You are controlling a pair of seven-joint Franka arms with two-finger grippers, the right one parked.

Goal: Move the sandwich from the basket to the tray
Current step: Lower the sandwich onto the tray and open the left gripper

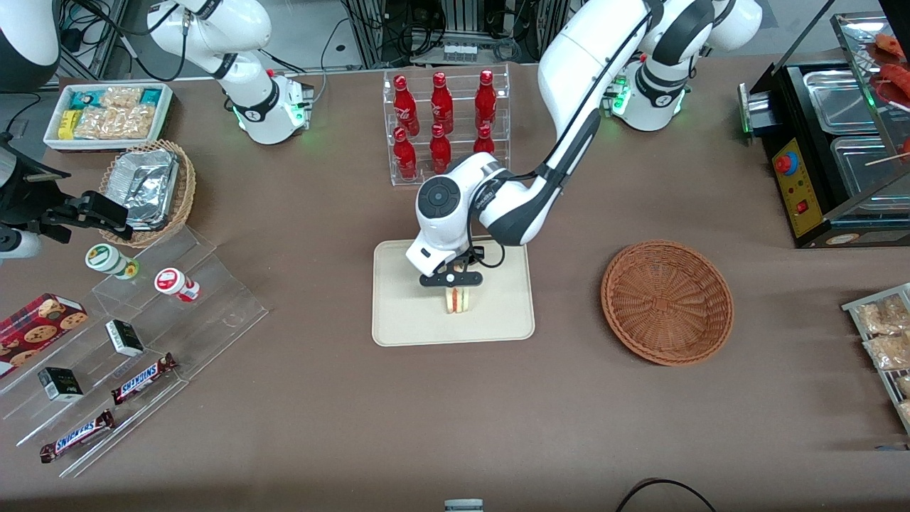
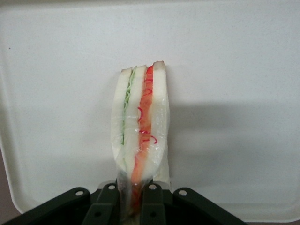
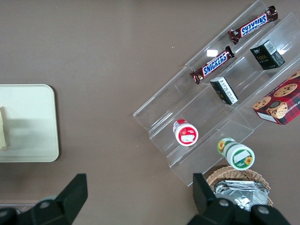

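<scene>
The sandwich (image 1: pixel 456 300) is a wrapped wedge with pale bread and a red-orange and green filling stripe. It stands on edge over the middle of the cream tray (image 1: pixel 398 320). My left gripper (image 1: pixel 452 286) is directly above it, shut on its upper end. In the left wrist view the fingers (image 2: pixel 154 206) pinch the sandwich (image 2: pixel 140 122), with the tray surface (image 2: pixel 234 70) beneath it. The reddish-brown wicker basket (image 1: pixel 667 302) holds nothing and sits toward the working arm's end of the table. A sliver of the sandwich (image 3: pixel 3 126) and the tray (image 3: pixel 33 126) show in the right wrist view.
A clear rack of red bottles (image 1: pixel 444 124) stands farther from the front camera than the tray. A clear stepped stand (image 1: pixel 135 341) with snack bars and cups, a tan basket with foil containers (image 1: pixel 149 188) and a white snack bin (image 1: pixel 106 114) lie toward the parked arm's end. A black appliance (image 1: pixel 825 156) stands at the working arm's end.
</scene>
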